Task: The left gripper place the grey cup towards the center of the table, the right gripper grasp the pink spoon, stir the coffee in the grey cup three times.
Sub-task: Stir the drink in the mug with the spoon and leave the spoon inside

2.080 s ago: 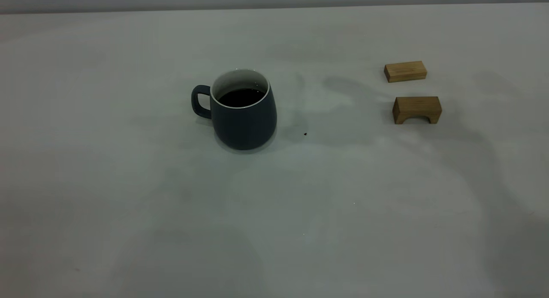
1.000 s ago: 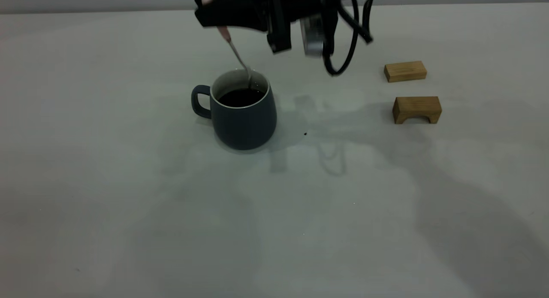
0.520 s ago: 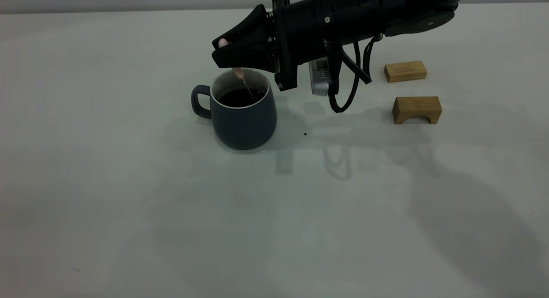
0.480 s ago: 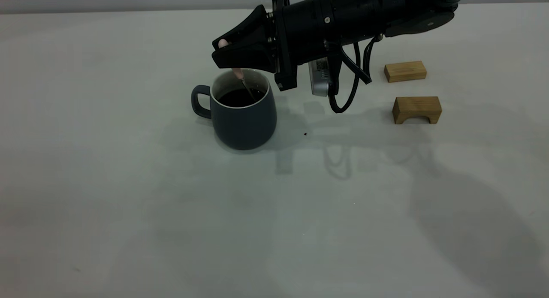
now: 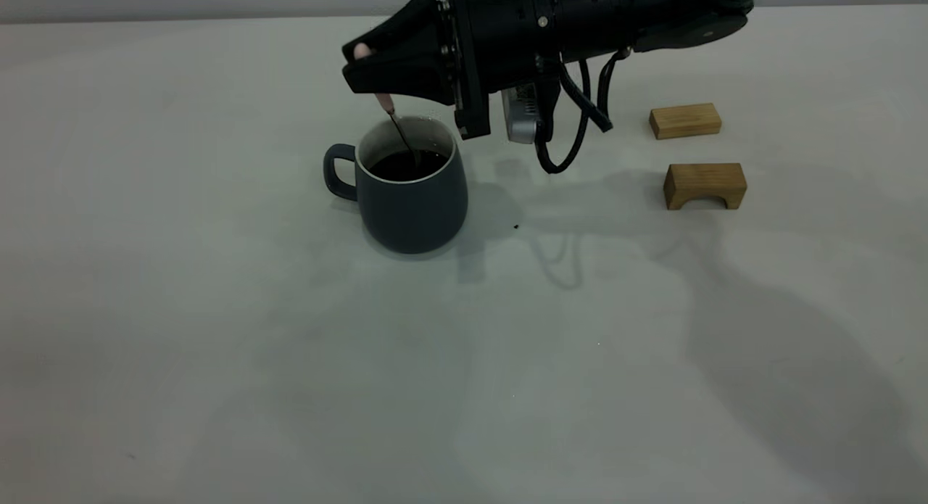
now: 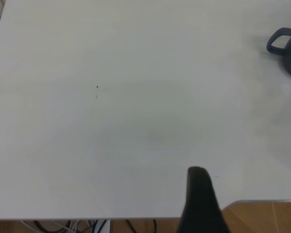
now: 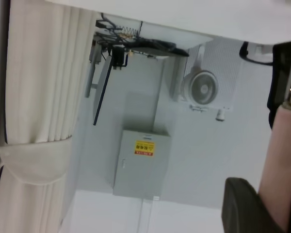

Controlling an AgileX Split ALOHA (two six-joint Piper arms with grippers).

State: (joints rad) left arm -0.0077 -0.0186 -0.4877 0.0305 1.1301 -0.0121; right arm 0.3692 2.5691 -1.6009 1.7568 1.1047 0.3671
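A pale table (image 5: 217, 344) carries the scene. The right gripper (image 5: 362, 72) reaches in from the far right edge, hanging above the cup (image 5: 412, 192), its fingers clamped on the pink handle of the spoon (image 5: 395, 123). The cup stands upright near the table's middle, toward the far edge, handle turned to the left edge. Two wooden blocks (image 5: 703, 185) sit well apart from it near the right edge. The spoon slants down into the coffee (image 5: 406, 164). The left gripper (image 6: 200, 201) waits by a table edge, far from the cup; whether its fingers are apart cannot be told.
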